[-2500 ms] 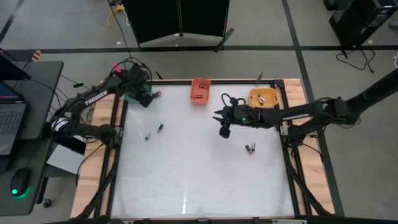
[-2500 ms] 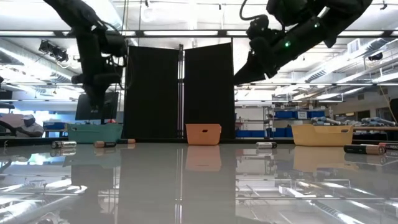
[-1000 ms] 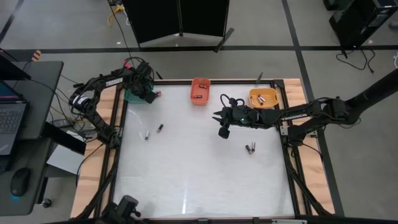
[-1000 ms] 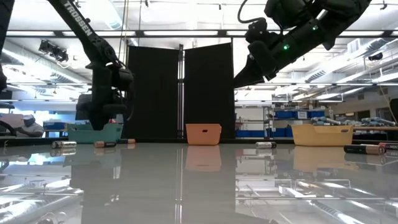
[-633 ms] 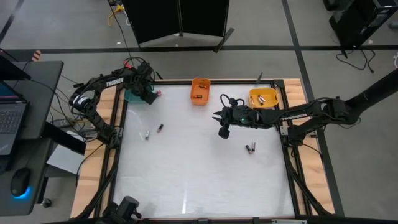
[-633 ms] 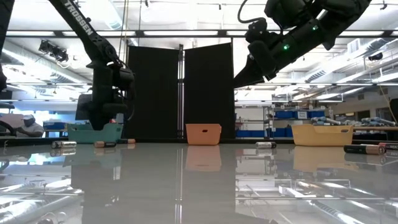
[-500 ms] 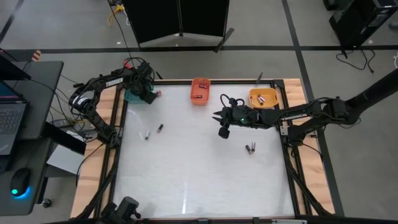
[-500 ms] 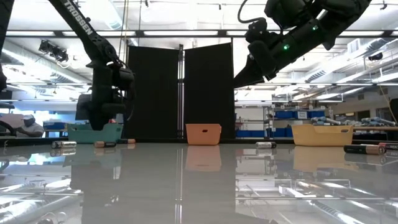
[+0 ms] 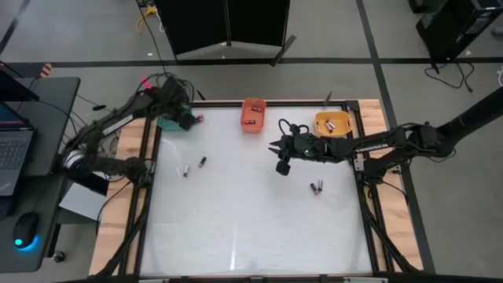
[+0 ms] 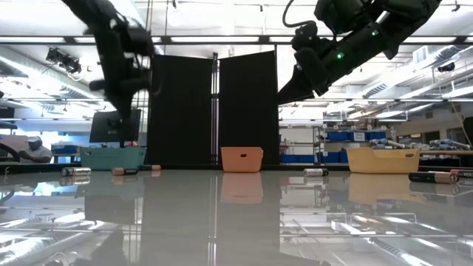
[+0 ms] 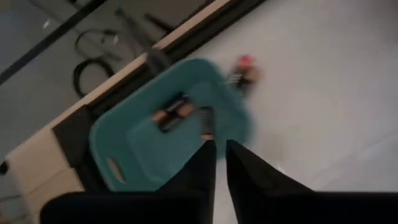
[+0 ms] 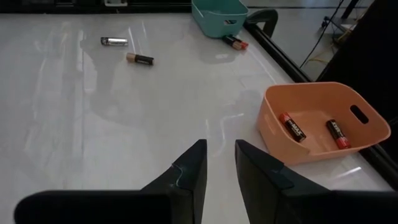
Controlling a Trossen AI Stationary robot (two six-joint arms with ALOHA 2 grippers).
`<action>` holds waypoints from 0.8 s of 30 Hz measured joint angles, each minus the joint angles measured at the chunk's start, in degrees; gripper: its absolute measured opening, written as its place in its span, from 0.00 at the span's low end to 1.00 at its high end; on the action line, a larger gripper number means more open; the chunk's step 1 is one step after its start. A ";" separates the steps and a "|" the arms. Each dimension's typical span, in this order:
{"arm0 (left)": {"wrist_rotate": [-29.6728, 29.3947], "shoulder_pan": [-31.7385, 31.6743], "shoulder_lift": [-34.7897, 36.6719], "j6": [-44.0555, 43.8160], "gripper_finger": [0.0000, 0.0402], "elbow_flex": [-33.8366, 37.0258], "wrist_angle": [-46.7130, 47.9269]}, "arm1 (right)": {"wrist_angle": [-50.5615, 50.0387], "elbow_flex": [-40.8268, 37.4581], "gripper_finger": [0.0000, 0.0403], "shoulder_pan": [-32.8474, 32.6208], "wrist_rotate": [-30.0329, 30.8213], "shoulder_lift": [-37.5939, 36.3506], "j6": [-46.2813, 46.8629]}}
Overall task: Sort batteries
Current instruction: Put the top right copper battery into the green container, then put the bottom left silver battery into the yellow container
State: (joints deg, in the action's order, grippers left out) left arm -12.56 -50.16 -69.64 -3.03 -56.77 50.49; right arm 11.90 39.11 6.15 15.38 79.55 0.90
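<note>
Left fingers (image 11: pixel 219 163) hover nearly closed above binned batteries (image 11: pixel 176 113).

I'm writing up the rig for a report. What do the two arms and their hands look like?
Both arms are dark, jointed tubes with black cables looped along them. The right arm carries white lettering on one link and a small green light near its wrist. Each ends in a hand with two black, tapered fingers: left hand, right hand.
</note>
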 joint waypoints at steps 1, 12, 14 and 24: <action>0.00 2.27 1.97 -1.35 0.09 0.48 0.57 | 0.00 0.00 0.24 -0.04 0.00 0.00 0.38; -1.90 30.31 12.89 -25.35 0.06 8.48 3.03 | 18.71 -5.81 0.13 -0.04 -6.22 6.27 1.91; -3.18 35.44 12.93 -29.73 0.06 9.59 3.39 | 22.55 -6.14 0.07 -0.07 -8.64 9.20 1.95; -4.03 57.98 9.85 -57.87 0.06 11.32 8.10 | 27.06 -3.85 0.04 0.09 -12.46 17.90 0.58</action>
State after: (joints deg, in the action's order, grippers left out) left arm -16.59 7.82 -59.79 -60.90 -45.45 58.59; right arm 38.96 35.27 6.24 2.92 97.45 1.48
